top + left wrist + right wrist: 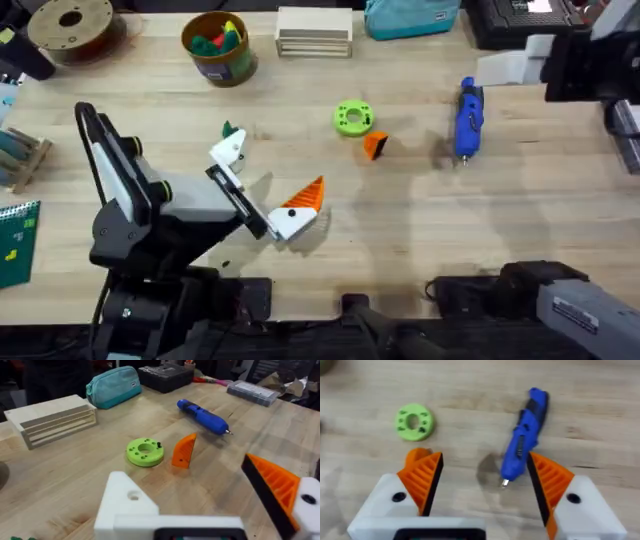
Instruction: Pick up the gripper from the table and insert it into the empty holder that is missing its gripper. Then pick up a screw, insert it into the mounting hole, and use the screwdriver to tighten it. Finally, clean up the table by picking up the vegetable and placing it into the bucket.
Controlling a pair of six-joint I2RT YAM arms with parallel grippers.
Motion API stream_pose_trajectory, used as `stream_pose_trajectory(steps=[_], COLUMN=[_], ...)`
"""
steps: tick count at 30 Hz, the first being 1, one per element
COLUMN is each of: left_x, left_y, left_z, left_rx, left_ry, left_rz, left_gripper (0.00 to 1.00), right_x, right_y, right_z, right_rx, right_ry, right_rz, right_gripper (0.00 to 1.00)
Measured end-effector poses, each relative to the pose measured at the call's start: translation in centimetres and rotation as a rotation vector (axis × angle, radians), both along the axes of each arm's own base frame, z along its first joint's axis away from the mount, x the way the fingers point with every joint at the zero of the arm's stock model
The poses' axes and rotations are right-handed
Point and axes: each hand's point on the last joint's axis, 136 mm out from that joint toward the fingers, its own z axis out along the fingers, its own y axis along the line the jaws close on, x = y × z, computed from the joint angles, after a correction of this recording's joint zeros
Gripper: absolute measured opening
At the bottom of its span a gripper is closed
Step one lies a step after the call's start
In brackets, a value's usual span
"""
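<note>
- On the table near its middle, I see the gripper point(375, 146), the loose orange wedge, standing just beside the green disc point(352, 117); nothing is touching it, so I judge the first step, picking it up, is not yet done.
- My left gripper point(262, 185) rests low over the wood, spread open and empty. One of its white finger blocks carries an orange pad point(306, 194); the other, the holder point(228, 151), is bare, with its mounting hole visible in the left wrist view point(133, 494).
- My right gripper point(482, 485) hangs above the table with its fingers released, holding nothing. Between them lies the screwdriver point(522, 445), the wedge just beside one pad.
- The screwdriver point(468, 118) lies flat, well apart from the left arm, bit toward me.
- The vegetable point(230, 130) looks to be the small dark green piece just beyond the bare holder; I cannot tell its shape.
- The bucket point(219, 50) sits at the far edge with coloured toys already inside.
- Small dark specks on the disc may be the screws; I cannot be sure.
- Next, I would shift the right gripper over the wedge, pinch its smooth sides, and carry it to the bare holder, black face inward.
</note>
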Motion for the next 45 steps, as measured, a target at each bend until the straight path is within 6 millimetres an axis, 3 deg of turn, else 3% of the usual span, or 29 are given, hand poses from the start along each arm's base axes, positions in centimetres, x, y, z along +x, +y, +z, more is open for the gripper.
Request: stream_pose_trajectory(steps=[1,2,11,20,21,23,24,30,36,41,44,45], left_x=[0.0,0.0,0.0,0.0,0.0,0.0,0.0,0.0,0.0,0.0,0.0,0.0], left_y=[0.0,0.0,0.0,0.0,0.0,0.0,0.0,0.0,0.0,0.0,0.0,0.0], left_z=[0.0,0.0,0.0,0.0,0.0,0.0,0.0,0.0,0.0,0.0,0.0,0.0], left_rx=[0.0,0.0,0.0,0.0,0.0,0.0,0.0,0.0,0.0,0.0,0.0,0.0], left_ry=[0.0,0.0,0.0,0.0,0.0,0.0,0.0,0.0,0.0,0.0,0.0,0.0], left_rz=[0.0,0.0,0.0,0.0,0.0,0.0,0.0,0.0,0.0,0.0,0.0,0.0], left_gripper=[0.985,0.985,0.985,0.985,0.985,0.985,0.985,0.985,0.985,0.985,0.985,0.985], right_x=[-0.1,-0.3,-1.0,-1.8,-1.6,-1.5,-1.3,-0.6,0.0,-0.1,-0.3,-0.3], right_y=[0.5,2.4,9.1,13.5,14.3,14.6,14.7,15.0,15.3,15.6,15.8,15.9], right_z=[0.0,-0.1,-3.3,-6.6,-8.1,-9.3,-11.0,-13.7,-15.3,-15.5,-15.5,-15.5], right_rx=[0.02,0.068,0.059,-0.056,-0.078,-0.091,-0.106,-0.127,-0.137,-0.152,-0.161,-0.162], right_ry=[0.002,0.013,0.146,0.246,0.285,0.321,0.372,0.438,0.459,0.457,0.453,0.453], right_rz=[0.018,0.085,0.316,0.457,0.477,0.482,0.481,0.478,0.486,0.511,0.53,0.532], right_gripper=[0.99,0.987,0.987,0.987,0.987,0.987,0.985,0.986,0.986,0.973,0.875,0.75])
